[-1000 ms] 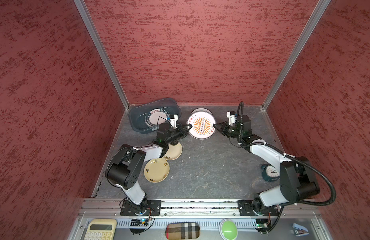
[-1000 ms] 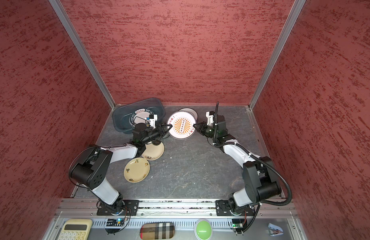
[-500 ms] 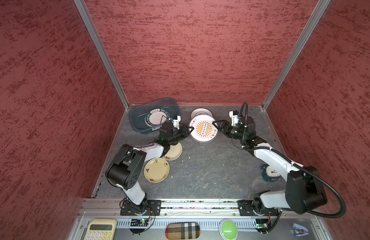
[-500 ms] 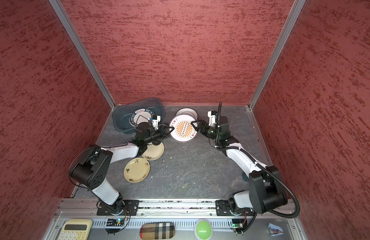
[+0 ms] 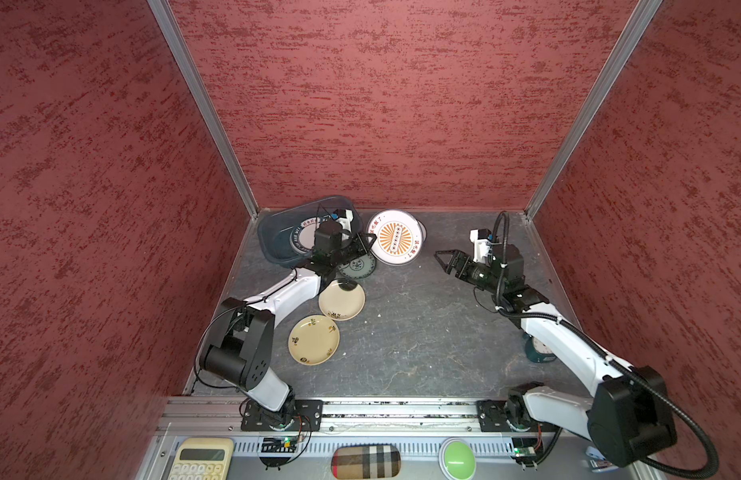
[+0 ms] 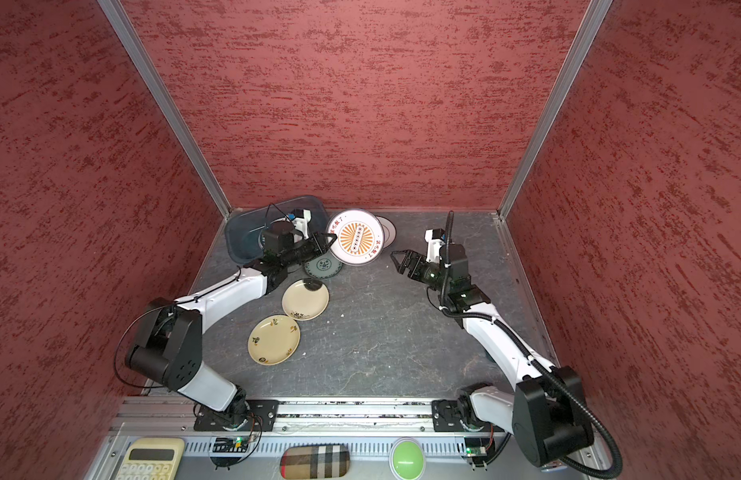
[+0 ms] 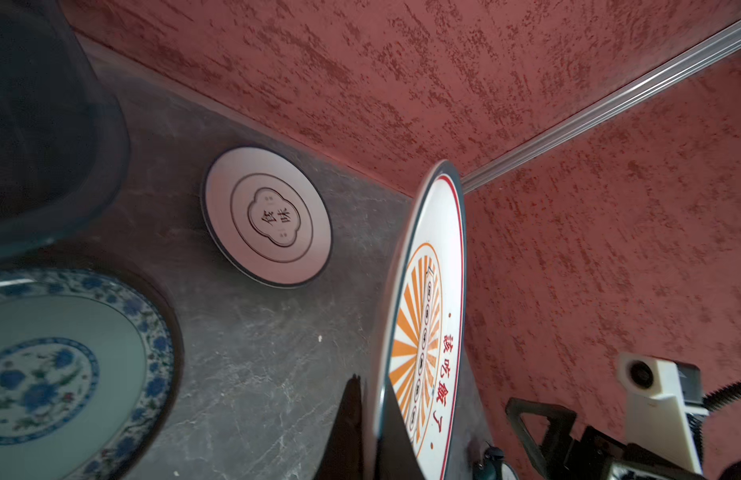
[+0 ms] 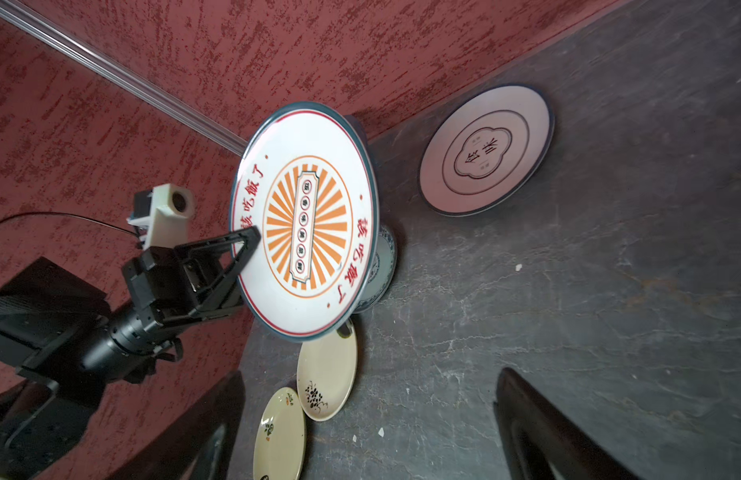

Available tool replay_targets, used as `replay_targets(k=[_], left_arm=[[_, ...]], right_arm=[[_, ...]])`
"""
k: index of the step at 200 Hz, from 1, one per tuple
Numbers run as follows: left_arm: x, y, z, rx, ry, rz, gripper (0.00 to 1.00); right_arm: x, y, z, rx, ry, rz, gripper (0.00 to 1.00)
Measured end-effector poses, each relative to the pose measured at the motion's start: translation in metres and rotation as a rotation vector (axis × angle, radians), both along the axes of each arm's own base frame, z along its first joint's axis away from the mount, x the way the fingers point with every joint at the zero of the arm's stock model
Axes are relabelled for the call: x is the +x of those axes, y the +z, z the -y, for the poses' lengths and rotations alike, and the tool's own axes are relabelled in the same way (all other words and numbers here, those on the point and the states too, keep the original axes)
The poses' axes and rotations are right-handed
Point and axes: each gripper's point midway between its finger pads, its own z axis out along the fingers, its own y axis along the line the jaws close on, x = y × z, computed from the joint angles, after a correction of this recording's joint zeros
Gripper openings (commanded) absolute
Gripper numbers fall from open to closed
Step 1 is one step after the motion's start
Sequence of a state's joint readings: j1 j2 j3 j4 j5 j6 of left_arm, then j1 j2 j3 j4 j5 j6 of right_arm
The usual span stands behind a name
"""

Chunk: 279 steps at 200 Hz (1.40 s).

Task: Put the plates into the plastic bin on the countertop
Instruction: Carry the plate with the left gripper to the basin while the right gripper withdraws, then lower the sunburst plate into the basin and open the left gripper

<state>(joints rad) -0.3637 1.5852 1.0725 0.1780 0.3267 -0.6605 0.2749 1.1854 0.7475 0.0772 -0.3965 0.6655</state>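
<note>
My left gripper (image 5: 371, 241) (image 7: 371, 386) is shut on the rim of the orange sunburst plate (image 5: 396, 237) (image 8: 306, 224), which it holds tilted above the countertop (image 5: 423, 332), just right of the plastic bin (image 5: 277, 232). A white plate with a dark rim (image 5: 304, 239) lies inside the bin. Under the held plate sits a teal-patterned plate (image 5: 358, 266) (image 7: 61, 365). Two cream plates (image 5: 342, 299) (image 5: 313, 339) lie nearer the front. A white plate with characters (image 7: 269, 216) (image 8: 485, 149) lies by the back wall. My right gripper (image 5: 441, 261) (image 8: 373, 415) stands open and empty, well right of the held plate.
Red walls close in the back and both sides. A small teal clock (image 5: 537, 349) stands under my right arm. On the front ledge lie a calculator (image 5: 200, 459), a plaid case (image 5: 365, 461) and a green button (image 5: 458, 459).
My right gripper has let go of the sunburst plate, opened wide and drawn back to the right. My left gripper keeps the plate and has shifted it slightly toward the bin.
</note>
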Motion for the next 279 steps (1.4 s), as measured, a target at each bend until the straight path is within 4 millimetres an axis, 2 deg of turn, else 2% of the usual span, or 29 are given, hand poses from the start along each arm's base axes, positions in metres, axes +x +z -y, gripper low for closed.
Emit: replay_targets(k=[27,54,98,130,176,210,244,279], left_arm=[[0.016,0.016,-0.019,0.086,0.066,0.038,0.0],[0.035,0.017,-0.067,0.141,0.186,0.029,0.0],[0.066,0.012,-0.159,0.149,0.391,-0.014,0.0],[0.081,-0.012,-0.205,0.091,0.475,-0.095,0.0],[0.103,-0.065,-0.22,0.045,0.485,-0.239,0.0],[0.108,-0.096,-0.227,0.005,0.495,-0.317,0.0],[0.117,-0.109,-0.239,-0.028,0.513,-0.344,0.0],[0.116,-0.115,-0.251,-0.051,0.538,-0.367,0.0]], right_arm=[[-0.006,-0.021,0.008,-0.029,-0.03,-0.034,0.95],[-0.016,-0.038,0.015,-0.062,-0.05,-0.06,0.95],[-0.019,-0.025,0.024,-0.107,-0.08,-0.002,0.95],[-0.02,-0.022,0.029,-0.129,-0.1,0.02,0.95],[-0.023,-0.031,0.031,-0.148,-0.098,0.006,0.95],[-0.034,-0.035,0.034,-0.147,-0.094,0.016,0.95],[-0.043,-0.033,0.036,-0.131,-0.1,0.031,0.95],[-0.047,-0.035,0.038,-0.121,-0.109,0.025,0.95]])
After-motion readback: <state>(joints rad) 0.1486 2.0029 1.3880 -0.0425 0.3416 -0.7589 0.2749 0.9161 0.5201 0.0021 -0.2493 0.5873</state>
